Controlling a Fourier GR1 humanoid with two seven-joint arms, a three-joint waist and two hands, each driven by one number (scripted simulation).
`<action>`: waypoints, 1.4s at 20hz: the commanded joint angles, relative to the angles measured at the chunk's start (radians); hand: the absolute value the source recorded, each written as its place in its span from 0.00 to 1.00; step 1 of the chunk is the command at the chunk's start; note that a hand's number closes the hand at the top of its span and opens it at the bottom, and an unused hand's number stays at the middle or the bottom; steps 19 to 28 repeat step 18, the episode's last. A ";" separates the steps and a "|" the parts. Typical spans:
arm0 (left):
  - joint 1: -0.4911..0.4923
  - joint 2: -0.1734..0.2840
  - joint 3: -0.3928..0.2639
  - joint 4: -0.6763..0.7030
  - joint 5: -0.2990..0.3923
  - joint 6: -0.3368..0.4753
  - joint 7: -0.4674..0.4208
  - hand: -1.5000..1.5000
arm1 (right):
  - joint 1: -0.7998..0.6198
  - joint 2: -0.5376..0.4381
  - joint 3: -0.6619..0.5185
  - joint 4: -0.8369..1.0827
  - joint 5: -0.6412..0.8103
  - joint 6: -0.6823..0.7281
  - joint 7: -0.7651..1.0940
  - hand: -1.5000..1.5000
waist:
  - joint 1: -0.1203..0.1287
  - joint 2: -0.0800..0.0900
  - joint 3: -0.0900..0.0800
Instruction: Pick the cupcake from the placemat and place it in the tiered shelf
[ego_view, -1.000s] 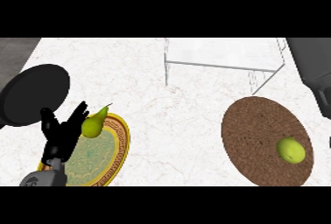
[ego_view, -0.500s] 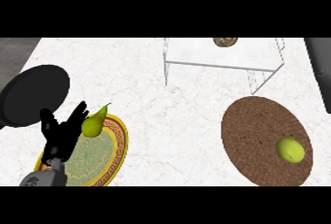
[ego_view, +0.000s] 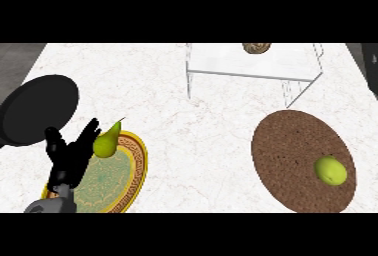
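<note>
The cupcake (ego_view: 256, 48) is sitting on the top of the clear tiered shelf (ego_view: 255, 67), at about twelve o'clock on the counter (ego_view: 192, 130) and partly cut off by the upper edge of the view. It is well apart from the round brown placemat (ego_view: 303, 160), which is lying at about four o'clock and is carrying only a small yellow-green fruit (ego_view: 331, 170) near its right side. So the placing seems to be largely done, judging from how things lie.

The left hand (ego_view: 70, 155) is resting at about eight o'clock with its fingers straight and spread, grasping nothing. It is standing over the left rim of a green plate with a gold border (ego_view: 136, 165), just beside a pear (ego_view: 107, 142) that is leaning at the plate's upper edge. Whether the fingers are touching the pear cannot be told. A black pan (ego_view: 37, 110) is lying at about ten o'clock. The right hand is not showing anywhere.

To finish this step well, the working arm should be drawing back clear of the shelf's thin walls without brushing the cupcake, since it is sitting near the far edge. The left hand should be keeping away from the pear, which looks ready to roll.
</note>
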 joint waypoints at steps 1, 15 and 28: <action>-0.001 0.017 -0.003 -0.034 0.008 -0.013 0.057 0.50 | -0.004 -0.100 -0.008 0.008 0.027 -0.069 0.020 0.00 | 0.002 0.003 -0.002; -0.026 0.008 0.022 0.024 -0.003 0.010 0.021 0.50 | 0.237 -0.325 -0.137 -0.186 -0.185 0.140 0.057 0.00 | -0.033 -0.007 -0.001; 0.020 0.016 0.035 0.013 0.014 -0.016 -0.009 0.50 | 0.312 -0.382 -0.167 -0.267 -0.246 0.231 0.078 0.00 | -0.037 -0.009 -0.002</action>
